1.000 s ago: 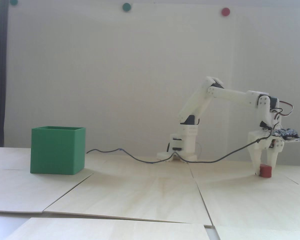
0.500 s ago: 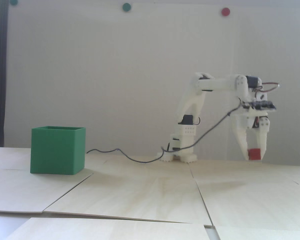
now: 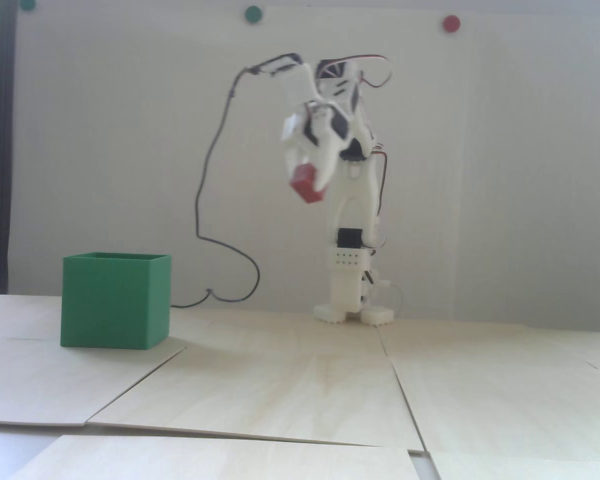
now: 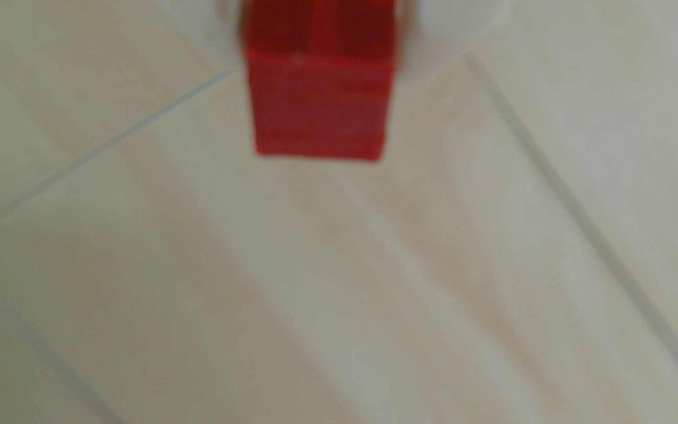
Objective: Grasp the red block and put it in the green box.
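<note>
The red block [image 3: 307,183] hangs high in the air, held between the white fingers of my gripper [image 3: 310,181], well above the table. In the wrist view the red block [image 4: 319,89] fills the top centre, with blurred white fingers [image 4: 431,24] at its sides. The gripper is shut on it. The green box [image 3: 115,300] stands open-topped on the table at the left of the fixed view, far to the left of and below the block. Only a thin green sliver shows at the wrist view's lower left edge.
The white arm base [image 3: 352,300] stands at the back centre against a white wall. A black cable [image 3: 215,200] loops from the arm down to the table behind the box. Pale wooden boards [image 3: 280,390] with seams cover the table.
</note>
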You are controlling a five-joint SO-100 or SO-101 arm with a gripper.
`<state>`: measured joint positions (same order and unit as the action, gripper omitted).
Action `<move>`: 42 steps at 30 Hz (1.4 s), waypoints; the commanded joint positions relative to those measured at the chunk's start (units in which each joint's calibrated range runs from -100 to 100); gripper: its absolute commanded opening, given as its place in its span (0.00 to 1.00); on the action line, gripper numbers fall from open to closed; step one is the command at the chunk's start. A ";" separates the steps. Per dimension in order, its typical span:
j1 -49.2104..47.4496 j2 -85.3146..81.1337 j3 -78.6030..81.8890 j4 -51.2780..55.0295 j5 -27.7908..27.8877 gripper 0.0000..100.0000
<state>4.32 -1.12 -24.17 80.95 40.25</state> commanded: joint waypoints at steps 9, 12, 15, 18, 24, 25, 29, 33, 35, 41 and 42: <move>30.14 -6.02 -2.54 -0.43 4.10 0.02; 30.62 -6.02 -1.74 -0.43 4.10 0.02; 30.70 -6.02 2.97 -2.36 4.10 0.02; 30.06 -6.02 7.67 -10.04 3.58 0.02; 30.70 -4.37 15.83 -26.99 3.58 0.02; 30.95 -3.42 15.83 -28.25 3.63 0.02; 32.63 1.79 15.12 -30.70 3.89 0.02; 33.20 6.37 9.53 -30.70 3.94 0.02; 33.20 8.66 5.45 -29.94 3.79 0.02; 30.87 15.37 -12.56 -18.72 3.68 0.02; 30.30 15.77 -14.60 -16.53 3.63 0.02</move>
<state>36.95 14.74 -23.90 56.91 44.05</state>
